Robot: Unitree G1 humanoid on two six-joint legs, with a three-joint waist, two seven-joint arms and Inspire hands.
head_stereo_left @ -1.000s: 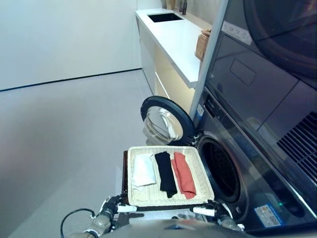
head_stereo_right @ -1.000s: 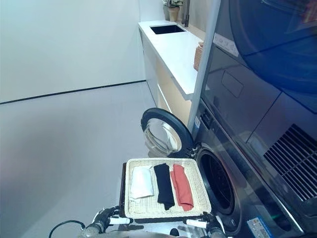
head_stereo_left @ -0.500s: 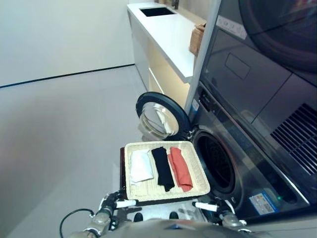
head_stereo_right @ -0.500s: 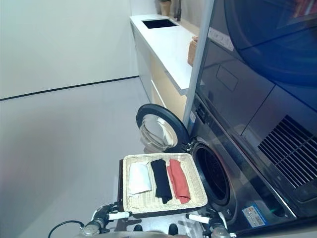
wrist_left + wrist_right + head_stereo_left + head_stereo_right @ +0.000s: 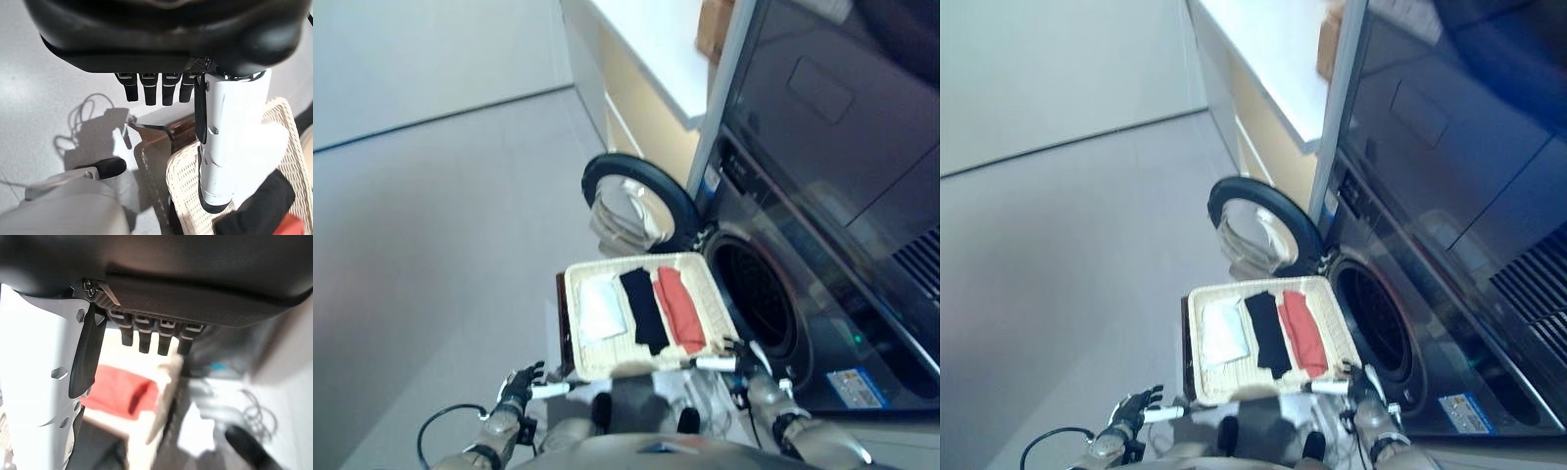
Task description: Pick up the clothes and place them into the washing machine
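Observation:
A pale wicker basket (image 5: 646, 260) stands in front of the washing machine's open drum (image 5: 759, 304). A white cloth (image 5: 601, 308), a black cloth (image 5: 644, 309) and a red cloth (image 5: 681, 309) lie folded side by side in it. My left hand (image 5: 521, 384) is open by the basket's near left corner, clear of it and holding nothing. My right hand (image 5: 749, 377) is open at the near right corner, its white thumb (image 5: 710, 363) beside the rim. The left wrist view shows the basket's rim (image 5: 181, 166) and the black cloth (image 5: 259, 205); the right wrist view shows the red cloth (image 5: 122, 389).
The round washer door (image 5: 636, 201) hangs open toward the basket's far left side. A second machine (image 5: 822, 108) is stacked above the washer. A white counter (image 5: 646, 49) with a small wicker basket (image 5: 713, 24) runs along the back. Grey floor (image 5: 431, 245) lies to the left.
The camera has tilted down, so the whole picture has shifted. My right hand has moved level, still near the basket's near right corner. The clothes lie as before.

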